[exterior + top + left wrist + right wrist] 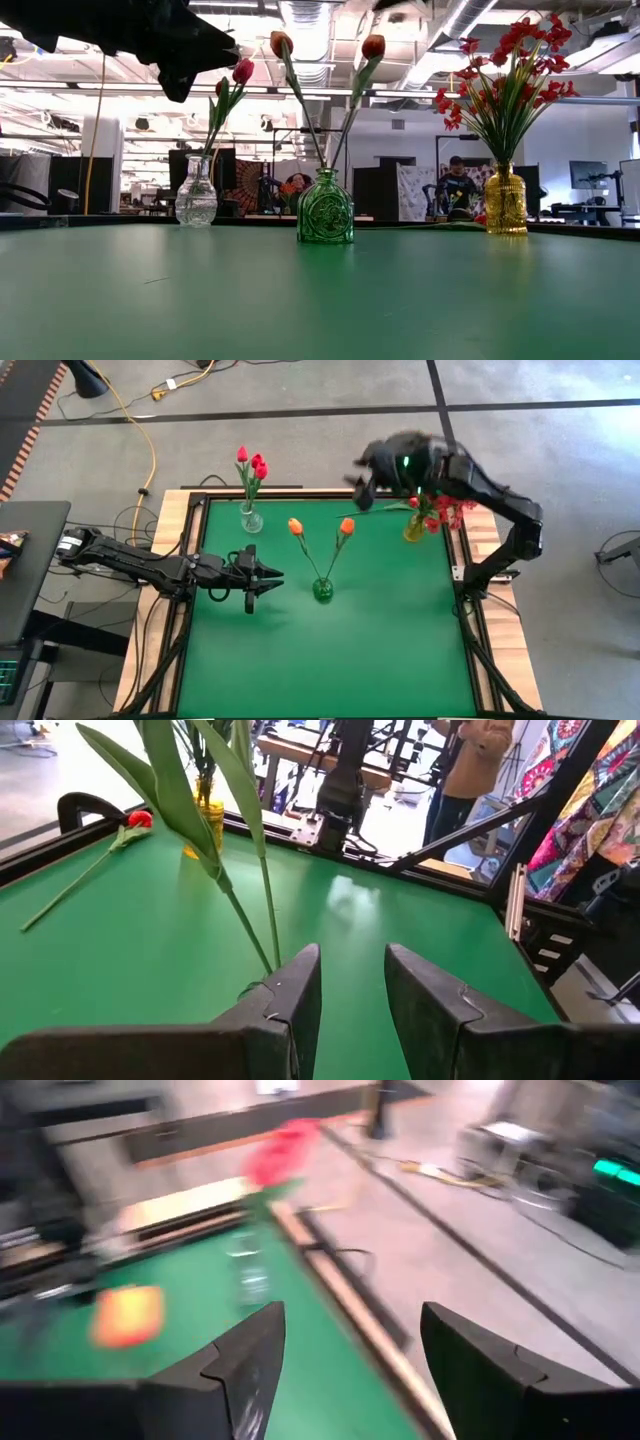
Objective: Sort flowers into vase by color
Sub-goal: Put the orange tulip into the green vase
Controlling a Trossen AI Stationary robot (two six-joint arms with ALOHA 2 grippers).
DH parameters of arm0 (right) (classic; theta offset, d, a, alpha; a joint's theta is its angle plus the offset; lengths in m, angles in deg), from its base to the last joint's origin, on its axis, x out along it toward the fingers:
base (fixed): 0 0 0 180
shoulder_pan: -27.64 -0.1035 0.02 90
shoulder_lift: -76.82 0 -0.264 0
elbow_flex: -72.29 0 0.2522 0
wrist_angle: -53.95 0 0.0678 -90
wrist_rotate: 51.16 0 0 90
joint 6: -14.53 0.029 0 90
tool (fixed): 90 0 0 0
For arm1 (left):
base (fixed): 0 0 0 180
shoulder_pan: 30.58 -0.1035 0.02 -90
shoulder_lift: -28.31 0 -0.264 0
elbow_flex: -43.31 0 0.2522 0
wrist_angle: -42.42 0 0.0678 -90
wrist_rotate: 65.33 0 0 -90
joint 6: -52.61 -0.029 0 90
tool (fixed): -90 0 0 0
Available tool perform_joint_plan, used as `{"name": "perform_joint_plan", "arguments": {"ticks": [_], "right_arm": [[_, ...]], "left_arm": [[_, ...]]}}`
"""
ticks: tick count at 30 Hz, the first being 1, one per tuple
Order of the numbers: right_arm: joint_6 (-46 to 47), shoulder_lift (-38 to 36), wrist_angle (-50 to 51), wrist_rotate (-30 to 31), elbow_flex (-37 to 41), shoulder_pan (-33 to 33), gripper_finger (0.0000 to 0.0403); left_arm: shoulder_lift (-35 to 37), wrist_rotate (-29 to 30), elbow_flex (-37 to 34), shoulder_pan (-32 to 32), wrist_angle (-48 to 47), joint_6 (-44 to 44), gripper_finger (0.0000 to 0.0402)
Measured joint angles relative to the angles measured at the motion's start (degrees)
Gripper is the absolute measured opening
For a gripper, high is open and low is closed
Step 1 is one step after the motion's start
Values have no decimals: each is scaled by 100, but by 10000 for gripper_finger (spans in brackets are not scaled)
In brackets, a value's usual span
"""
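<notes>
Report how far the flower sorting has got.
Done: red tulips stand in the clear vase, orange tulips in the green vase, red sprays in the yellow vase. In hand: nothing; the right gripper is open and empty, the left gripper empty beside the green vase. Left: one red flower lying on the table.

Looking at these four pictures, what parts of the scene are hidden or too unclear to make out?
- Low view: the left gripper shows only as a dark shape cut by the top edge.
- High view: the right arm covers part of the yellow vase and its red sprays.
- Right wrist view: motion blur smears the clear vase and red tulips.
- Left wrist view: the tulip stems run out of frame, blooms unseen; the loose flower lies on the table.
</notes>
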Motion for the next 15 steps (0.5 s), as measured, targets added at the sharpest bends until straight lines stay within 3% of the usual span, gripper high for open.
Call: {"name": "perform_joint_plan", "arguments": {"ticks": [10, 15], "right_arm": [[786, 2, -2, -32, -30, 2423, 260], [1150, 160, -112, -845, -34, 3536, 260]], "left_arm": [[172, -215, 0, -132, -235, -243, 100], [356, -171, 4, -299, -632, -216, 100]]}}
